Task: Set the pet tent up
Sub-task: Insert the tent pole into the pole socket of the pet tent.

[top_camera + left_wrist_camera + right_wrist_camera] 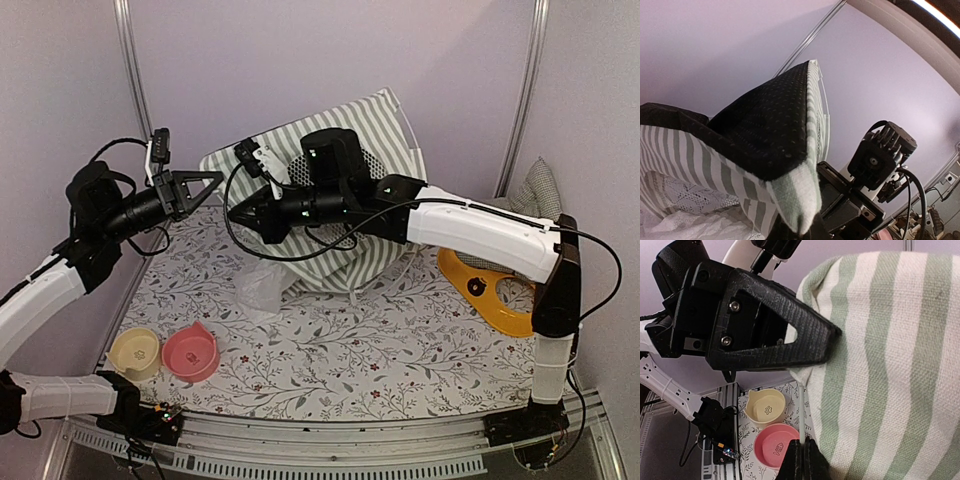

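Left tool (218, 178): I see it pinching the left corner of the striped fabric, fingers closed to a point.
Right tool (235, 213): pressed together on what looks to me like a thin white pole (801, 412).
Pet tent (385, 125): slumped at the back of the table (400, 350), mesh window (368, 160) behind the right arm.
Bowls: yellow bowl (135, 352) and pink bowl (190, 352) side by side, near left.

Two bowls, one cream bowl (134, 352) and one pink bowl (190, 352), sat at seven o'clock, one pet tent (385, 125) at twelve, one clear bag (260, 290) centrally, one yellow piece (490, 295) and one cushion (537, 195) near three.
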Motion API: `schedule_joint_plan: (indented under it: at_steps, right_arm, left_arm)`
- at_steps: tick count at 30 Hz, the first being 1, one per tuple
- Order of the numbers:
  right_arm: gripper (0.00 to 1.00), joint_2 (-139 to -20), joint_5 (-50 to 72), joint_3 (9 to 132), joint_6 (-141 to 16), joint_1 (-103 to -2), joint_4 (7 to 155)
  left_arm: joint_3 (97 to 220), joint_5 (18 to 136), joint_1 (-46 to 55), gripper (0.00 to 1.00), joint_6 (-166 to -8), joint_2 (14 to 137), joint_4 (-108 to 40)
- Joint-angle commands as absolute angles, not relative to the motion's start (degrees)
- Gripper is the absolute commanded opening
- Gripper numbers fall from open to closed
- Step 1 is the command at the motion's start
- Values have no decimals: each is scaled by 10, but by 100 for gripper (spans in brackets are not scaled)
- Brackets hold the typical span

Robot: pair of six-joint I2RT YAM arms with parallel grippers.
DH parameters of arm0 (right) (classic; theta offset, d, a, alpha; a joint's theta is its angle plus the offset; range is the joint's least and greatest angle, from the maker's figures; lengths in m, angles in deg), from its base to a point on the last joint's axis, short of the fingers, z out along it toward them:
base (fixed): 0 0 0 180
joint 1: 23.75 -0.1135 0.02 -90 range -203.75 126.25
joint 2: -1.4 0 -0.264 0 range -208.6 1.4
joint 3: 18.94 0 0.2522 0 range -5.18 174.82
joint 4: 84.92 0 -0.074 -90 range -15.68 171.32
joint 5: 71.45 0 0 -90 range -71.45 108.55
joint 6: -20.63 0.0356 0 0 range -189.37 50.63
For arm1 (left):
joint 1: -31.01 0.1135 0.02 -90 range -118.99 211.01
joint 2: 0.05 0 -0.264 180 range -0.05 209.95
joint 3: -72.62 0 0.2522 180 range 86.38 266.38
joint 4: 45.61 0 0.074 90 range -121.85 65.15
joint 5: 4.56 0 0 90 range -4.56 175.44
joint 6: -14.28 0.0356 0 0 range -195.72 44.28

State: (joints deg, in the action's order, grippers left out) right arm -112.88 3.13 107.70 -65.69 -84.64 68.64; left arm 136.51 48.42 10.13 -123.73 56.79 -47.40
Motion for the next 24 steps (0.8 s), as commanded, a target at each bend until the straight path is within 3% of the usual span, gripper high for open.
schedule_joint_plan:
  at_steps: [1, 24]
  right_arm:
    - [0, -1130, 48, 1089, -645, -826, 682]
    - [0, -1091, -20, 1033, -655, -835, 719]
  left_arm:
    - [1383, 484, 105, 0, -1204, 539, -482]
    - [1332, 450, 112, 0, -1116, 502, -468]
